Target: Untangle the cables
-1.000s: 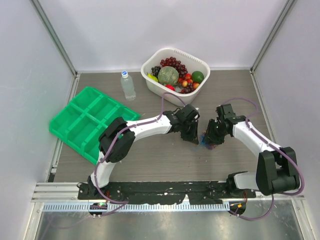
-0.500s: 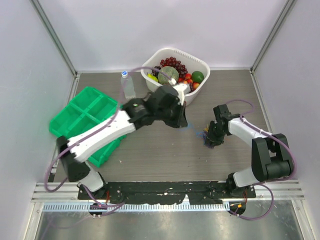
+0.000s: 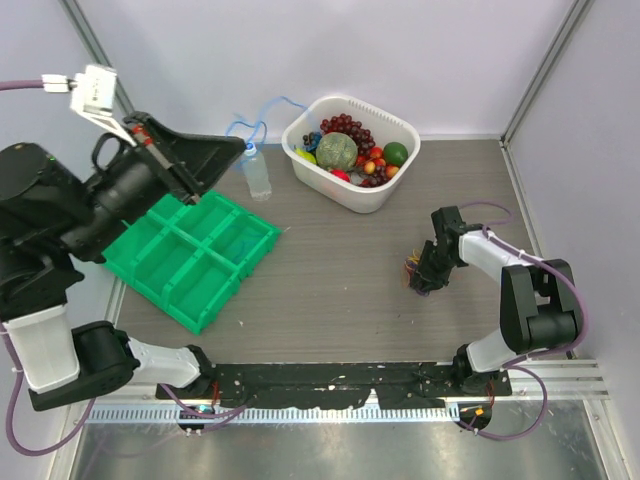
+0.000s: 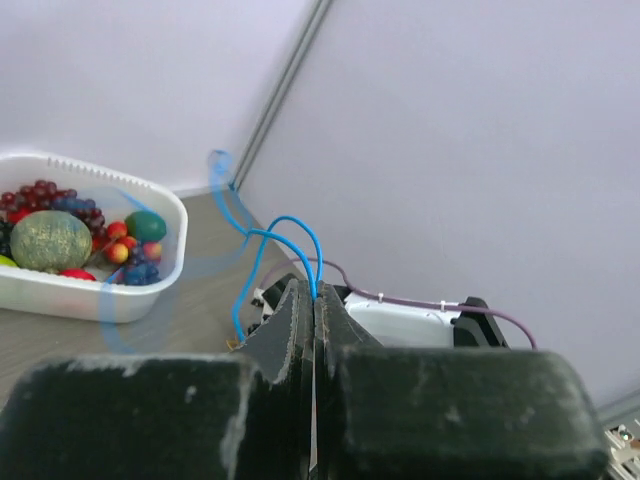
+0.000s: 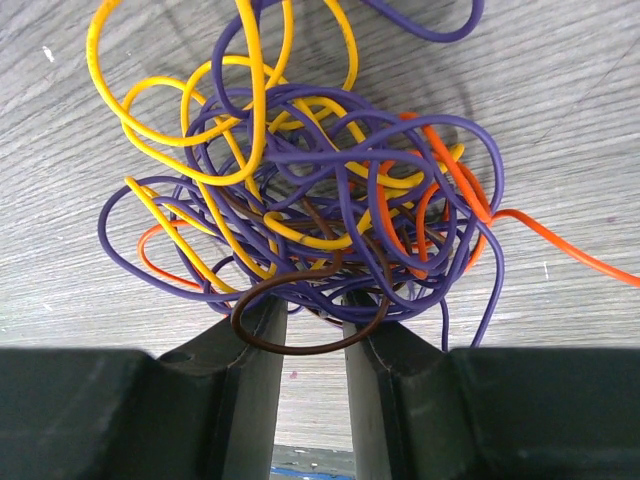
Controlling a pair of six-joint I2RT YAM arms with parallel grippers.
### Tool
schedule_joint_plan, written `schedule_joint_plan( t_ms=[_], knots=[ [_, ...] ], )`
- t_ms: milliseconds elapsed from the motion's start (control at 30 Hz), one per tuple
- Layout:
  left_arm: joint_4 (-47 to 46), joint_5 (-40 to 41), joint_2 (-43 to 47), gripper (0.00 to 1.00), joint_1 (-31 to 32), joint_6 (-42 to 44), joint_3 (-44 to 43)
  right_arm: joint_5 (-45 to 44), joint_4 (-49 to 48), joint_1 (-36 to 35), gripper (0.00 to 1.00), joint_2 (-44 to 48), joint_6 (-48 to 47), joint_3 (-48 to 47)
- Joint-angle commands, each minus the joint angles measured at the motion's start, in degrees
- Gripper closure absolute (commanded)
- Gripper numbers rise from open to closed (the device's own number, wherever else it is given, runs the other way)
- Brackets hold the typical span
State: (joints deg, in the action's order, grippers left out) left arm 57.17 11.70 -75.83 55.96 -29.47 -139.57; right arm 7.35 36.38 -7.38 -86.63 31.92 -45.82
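My left gripper [image 3: 238,150] is raised high above the table's back left. It is shut on a thin blue cable [image 3: 268,103] that loops upward from its tips. In the left wrist view the jaws [image 4: 316,292] are pressed together on that blue cable [image 4: 283,228]. The remaining bunch of cables [image 3: 413,267], purple, yellow, orange and dark brown [image 5: 320,180], lies on the table at the right. My right gripper [image 3: 426,274] is down at it, jaws narrowly apart [image 5: 315,310] with purple strands pinched between the tips and a brown loop draped over them.
A white basket [image 3: 350,100] of fruit stands at the back centre, and it also shows in the left wrist view [image 4: 100,290]. A water bottle [image 3: 257,172] stands left of it. A green divided tray [image 3: 150,280] lies at the left.
My left arm has swung from the table's middle up and back to the left, carrying the blue cable free of the bunch. The right gripper has stayed on the bunch.
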Motion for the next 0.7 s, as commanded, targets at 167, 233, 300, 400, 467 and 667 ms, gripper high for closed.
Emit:
schedule_joint_plan(
  t_ms=[167,233,300,400,467,667],
  knots=[
    [-1.80,7.62,1.04,1.00,-0.07,2.31,1.14,-3.15,-5.18,1.66,0.66,-2.67,-1.60,-1.11],
    [0.30,10.86,0.95,1.00,-0.07,2.58,2.19,-0.07,-5.36,1.66,0.64,-1.79,-2.91,-1.55],
    [3.37,15.78,0.25,1.00,-0.07,2.40,2.98,2.31,-5.09,1.66,0.61,-1.09,-4.67,-2.25],
    [8.38,24.91,-1.16,1.00,-0.07,2.49,5.43,3.81,-3.78,1.66,0.58,0.40,-6.69,-3.39],
    [9.80,29.93,-1.60,1.00,-0.77,2.84,8.16,3.90,-2.99,1.58,0.57,1.28,-6.96,-3.83],
    [2.00,22.42,0.95,1.00,-11.56,1.26,20.02,4.51,-0.79,1.58,0.58,1.55,-8.19,-4.54]
  ],
)
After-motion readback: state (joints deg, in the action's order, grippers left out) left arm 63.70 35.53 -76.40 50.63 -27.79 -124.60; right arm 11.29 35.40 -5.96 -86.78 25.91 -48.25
